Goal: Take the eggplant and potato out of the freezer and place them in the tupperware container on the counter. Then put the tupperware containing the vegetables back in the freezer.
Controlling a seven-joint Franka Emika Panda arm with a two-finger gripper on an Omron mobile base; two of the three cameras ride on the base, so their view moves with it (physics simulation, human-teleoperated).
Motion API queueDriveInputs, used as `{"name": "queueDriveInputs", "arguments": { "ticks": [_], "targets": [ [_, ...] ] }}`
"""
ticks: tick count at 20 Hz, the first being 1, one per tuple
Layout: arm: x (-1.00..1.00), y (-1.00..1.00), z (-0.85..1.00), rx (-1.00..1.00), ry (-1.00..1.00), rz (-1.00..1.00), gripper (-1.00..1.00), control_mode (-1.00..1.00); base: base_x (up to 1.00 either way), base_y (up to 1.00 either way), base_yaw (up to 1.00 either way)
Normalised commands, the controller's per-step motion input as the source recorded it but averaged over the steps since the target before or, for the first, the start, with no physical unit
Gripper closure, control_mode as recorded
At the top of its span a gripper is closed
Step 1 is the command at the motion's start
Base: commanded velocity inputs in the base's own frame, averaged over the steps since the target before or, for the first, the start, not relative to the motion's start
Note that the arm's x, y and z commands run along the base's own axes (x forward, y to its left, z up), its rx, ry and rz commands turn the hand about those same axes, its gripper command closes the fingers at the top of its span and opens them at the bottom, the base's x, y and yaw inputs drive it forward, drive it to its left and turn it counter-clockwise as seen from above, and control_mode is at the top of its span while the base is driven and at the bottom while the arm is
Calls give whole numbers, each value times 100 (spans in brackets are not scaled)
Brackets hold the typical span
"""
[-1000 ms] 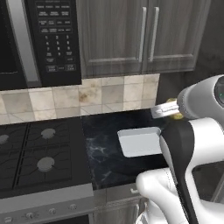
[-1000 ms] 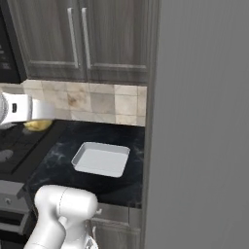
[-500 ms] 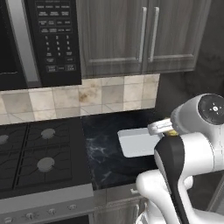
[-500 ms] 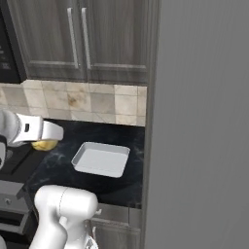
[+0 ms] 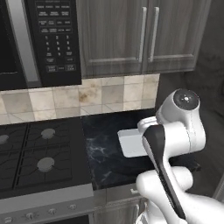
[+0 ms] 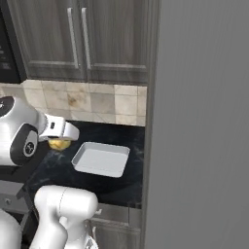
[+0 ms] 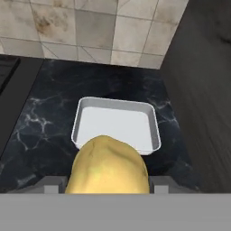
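My gripper [image 7: 108, 182] is shut on the potato [image 7: 108, 164], a yellow-tan lump that swells up between the two dark fingertips in the hand view. In the right base view the potato [image 6: 59, 144] hangs under the hand, just left of the tupperware container [image 6: 101, 159]. The container [image 7: 116, 124] is an empty pale tray on the black marble counter [image 7: 40, 131], just beyond the potato. The arm hides part of the container [image 5: 130, 142] in the left base view. The freezer [image 6: 204, 121] rises as a tall grey wall on the right. The eggplant is out of view.
A black stovetop [image 5: 35, 153] with burners lies left of the counter, under a microwave [image 5: 52, 39]. Wood-grain cabinets [image 6: 78, 39] hang above a tiled backsplash [image 7: 90, 27]. A dark wall [image 7: 203, 90] bounds the counter on the right.
The hand has come down and moved toward the tupperware container with the potato still held. The container has not moved.
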Motion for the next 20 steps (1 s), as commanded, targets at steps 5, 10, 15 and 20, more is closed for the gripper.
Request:
{"name": "queueDriveInputs", "arguments": {
  "ticks": [5, 10, 15, 20],
  "targets": [
    [90, 0, -61, 4, 10, 0, 100, -100, 0, 0, 0],
    [74, 0, -68, 1, 3, 0, 100, -100, 0, 0, 0],
    [31, 0, -64, 0, -2, 0, 100, -100, 0, 0, 0],
    [28, 0, -47, 0, 0, 0, 100, -100, 0, 0, 0]
  ]
}}
